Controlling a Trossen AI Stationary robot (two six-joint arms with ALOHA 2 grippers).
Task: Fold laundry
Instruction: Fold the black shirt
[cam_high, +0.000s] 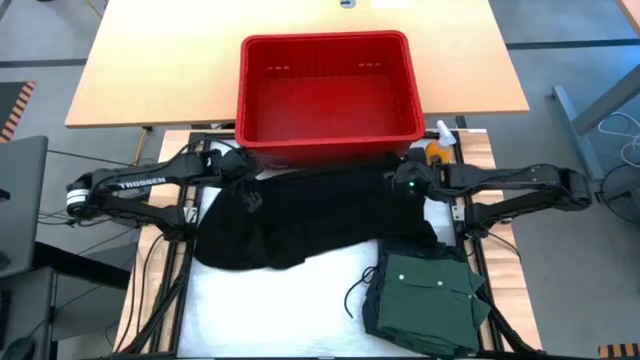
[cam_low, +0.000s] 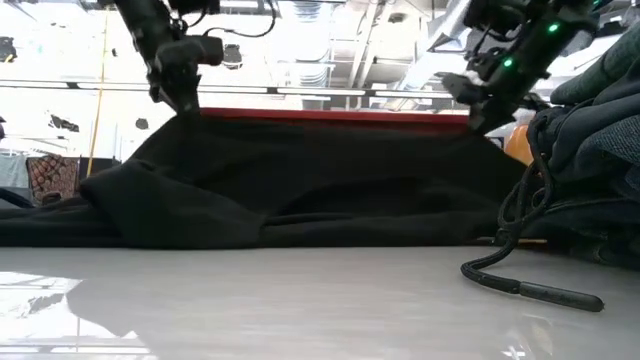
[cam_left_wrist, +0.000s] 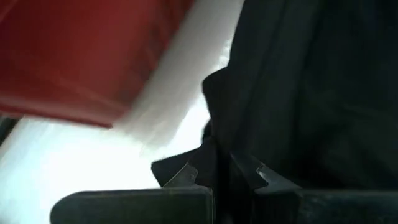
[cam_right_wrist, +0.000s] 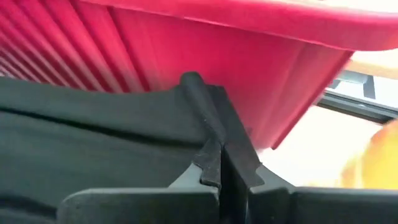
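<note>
A black garment (cam_high: 300, 225) hangs stretched between my two grippers in front of the red basket (cam_high: 330, 90), its lower part resting on the white table cover. My left gripper (cam_high: 240, 172) is shut on the garment's far left end and my right gripper (cam_high: 405, 182) on its far right end. In the low view the garment (cam_low: 300, 190) forms a dark sheet from my left gripper (cam_low: 185, 100) to my right gripper (cam_low: 480, 115). A folded green buttoned shirt (cam_high: 430, 295) lies on other dark laundry at the near right. My left gripper pinches the black garment's upper left edge (cam_left_wrist: 217, 146) between its two fingers, coming slanting down from the table's left. The cloth hangs below the fingers, and its lower part (cam_low: 120, 215) lies on the table. My right gripper pinches a bunched ridge of the garment's upper right edge (cam_right_wrist: 205, 118) between its two fingers, slanting down from the table's right. The upper edge (cam_low: 340, 122) runs nearly straight across to the other gripper, and the cloth below it reaches the table.
The red basket stands at the table's far side, close behind the lifted garment. An orange spray bottle (cam_high: 440, 148) stands to its right. A dark cord (cam_low: 530, 288) trails from the laundry pile (cam_low: 590, 150) onto the white cover (cam_high: 300, 310).
</note>
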